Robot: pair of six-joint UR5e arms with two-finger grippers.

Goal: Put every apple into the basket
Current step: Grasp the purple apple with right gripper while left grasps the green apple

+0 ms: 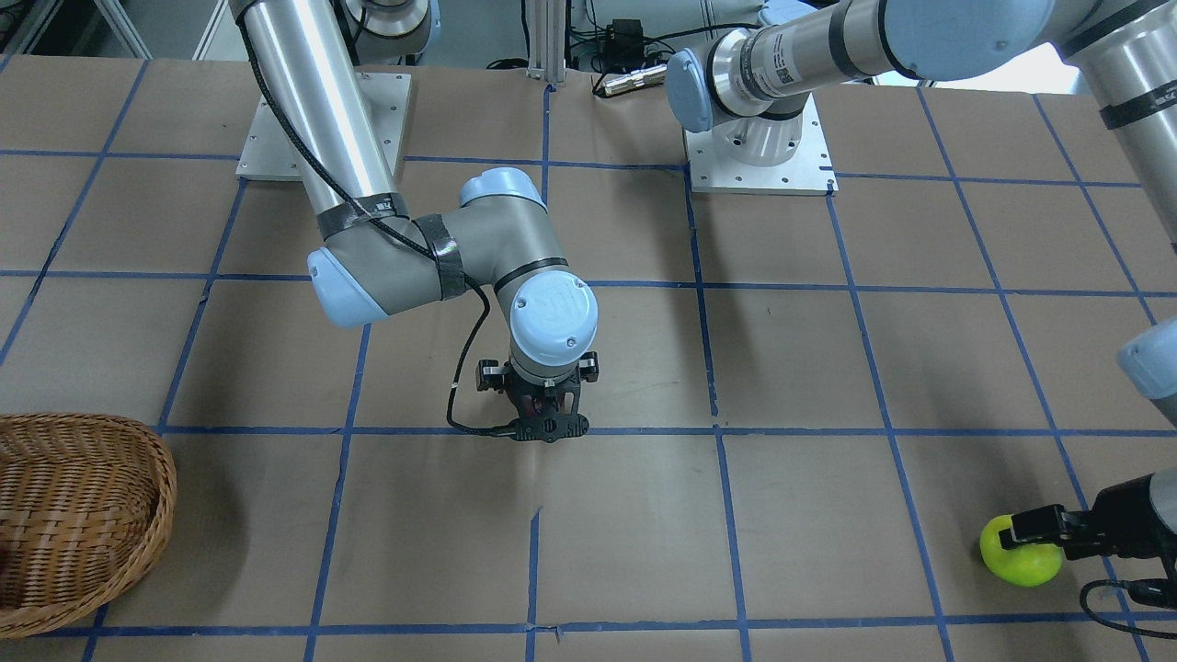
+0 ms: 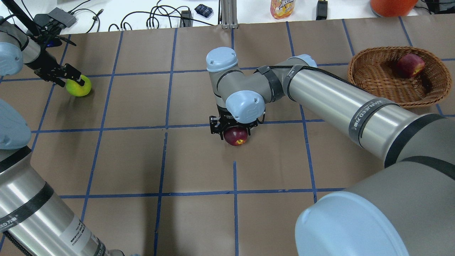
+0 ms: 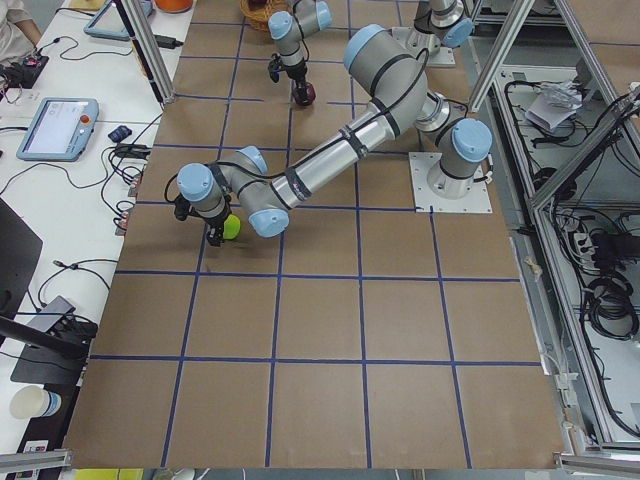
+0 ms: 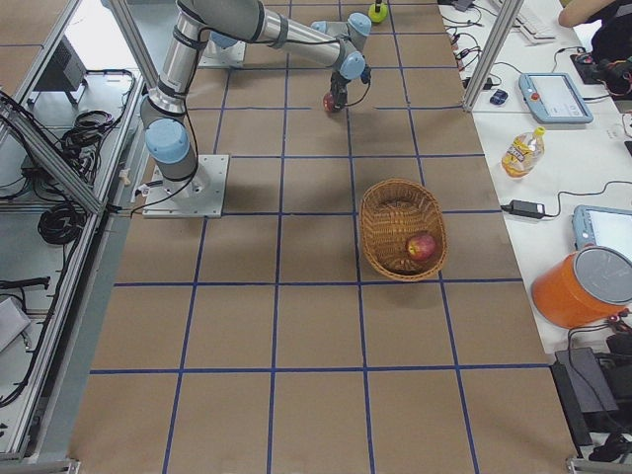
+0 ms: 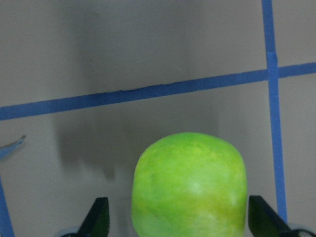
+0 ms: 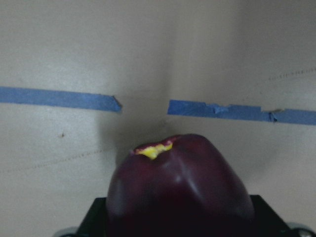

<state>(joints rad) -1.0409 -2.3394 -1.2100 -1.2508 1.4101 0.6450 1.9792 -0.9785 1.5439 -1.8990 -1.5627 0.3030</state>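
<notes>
The yellow-green apple [image 2: 81, 87] lies on the table at the far left. My left gripper [image 2: 75, 81] is open around it. In the left wrist view the apple [image 5: 190, 185] sits between the fingers, with a gap on one side. My right gripper [image 2: 233, 129] is open around the dark maroon apple [image 2: 236, 137] at the table's middle, low over the surface. It fills the space between the fingers in the right wrist view [image 6: 180, 192]. The red apple [image 2: 410, 65] lies in the wicker basket [image 2: 391, 96] at the far right.
Blue tape lines grid the brown table. Cables, a bottle [image 2: 282, 8] and an orange container [image 2: 391, 5] lie on the white bench beyond the far edge. The basket also shows in the front-facing view [image 1: 156, 478].
</notes>
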